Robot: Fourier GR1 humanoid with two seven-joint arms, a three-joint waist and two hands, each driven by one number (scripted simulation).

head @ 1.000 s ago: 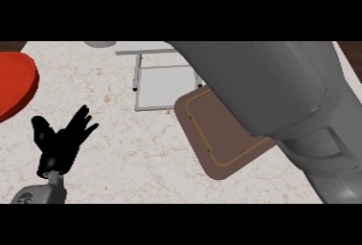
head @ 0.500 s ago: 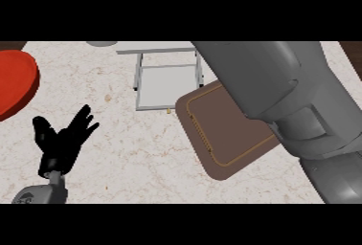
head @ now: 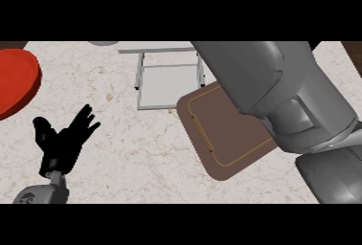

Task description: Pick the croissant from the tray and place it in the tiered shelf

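The black left hand (head: 62, 141) rests spread open (fingers up) on the pale speckled tabletop (head: 141, 158); a grey right forearm (head: 283, 100) covers the brown rectangular tray (head: 219, 139) beside the white tiered shelf (head: 166, 86), its hand hidden.

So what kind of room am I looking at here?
Probably a kitchen: a pale speckled stone-like counter, a brown tray, a white tiered shelf and a red plate on it.

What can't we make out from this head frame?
- Croissant: not visible; the right forearm covers part of the brown tray.
- Right hand: hidden, so nothing shows whether it holds anything.
- Tiered shelf: right side mostly in view beside the same forearm, top cut off by the frame's edge.
- Red object: cut off by the left edge.
- Left hand shows fully, open, at lower left.
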